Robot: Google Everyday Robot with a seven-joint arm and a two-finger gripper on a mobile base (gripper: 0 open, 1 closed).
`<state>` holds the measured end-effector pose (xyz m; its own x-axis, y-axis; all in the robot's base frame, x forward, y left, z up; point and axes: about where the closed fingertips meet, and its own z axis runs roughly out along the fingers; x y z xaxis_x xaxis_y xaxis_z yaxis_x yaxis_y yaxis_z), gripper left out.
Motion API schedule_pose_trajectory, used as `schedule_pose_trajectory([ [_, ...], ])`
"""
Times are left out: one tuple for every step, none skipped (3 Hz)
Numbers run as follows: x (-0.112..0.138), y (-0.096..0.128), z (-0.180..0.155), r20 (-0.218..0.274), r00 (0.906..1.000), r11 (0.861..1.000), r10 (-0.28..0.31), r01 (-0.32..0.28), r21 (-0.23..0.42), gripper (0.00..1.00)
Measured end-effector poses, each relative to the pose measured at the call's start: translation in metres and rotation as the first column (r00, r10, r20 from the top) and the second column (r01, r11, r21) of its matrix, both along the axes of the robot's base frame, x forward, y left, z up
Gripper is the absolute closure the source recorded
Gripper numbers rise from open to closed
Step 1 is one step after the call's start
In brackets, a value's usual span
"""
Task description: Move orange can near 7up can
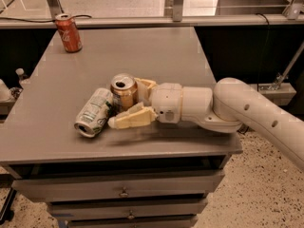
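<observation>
The orange can point(123, 91) stands upright on the grey table point(156, 56), its open silver top showing. The 7up can point(93, 112), white with green markings, lies on its side right next to it on the left, touching or nearly touching. My gripper point(129, 102) reaches in from the right with a cream finger on each side of the orange can: one finger point(133, 118) in front and one point(145, 85) behind. The fingers are open around the orange can.
A red cola can point(68, 33) stands upright at the table's far left corner. Drawers point(123, 192) sit below the table's front edge. A metal rail point(142, 20) runs behind the table. My white arm point(247, 113) spans the right side.
</observation>
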<state>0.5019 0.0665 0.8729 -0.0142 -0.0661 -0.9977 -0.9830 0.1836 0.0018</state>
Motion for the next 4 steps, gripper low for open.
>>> schedule_pose_trajectory([
  [0.000,-0.001,0.000,-0.002,1.0000,1.000,-0.001,0.001,0.000,0.00],
  [0.002,-0.010,0.006,0.001,0.9999,1.000,-0.016,0.016,-0.011,0.00],
  [0.009,-0.037,0.026,0.019,0.9992,0.998,-0.036,0.037,-0.052,0.00],
  [0.017,-0.088,0.067,0.067,0.9941,0.989,-0.085,0.093,-0.118,0.00],
])
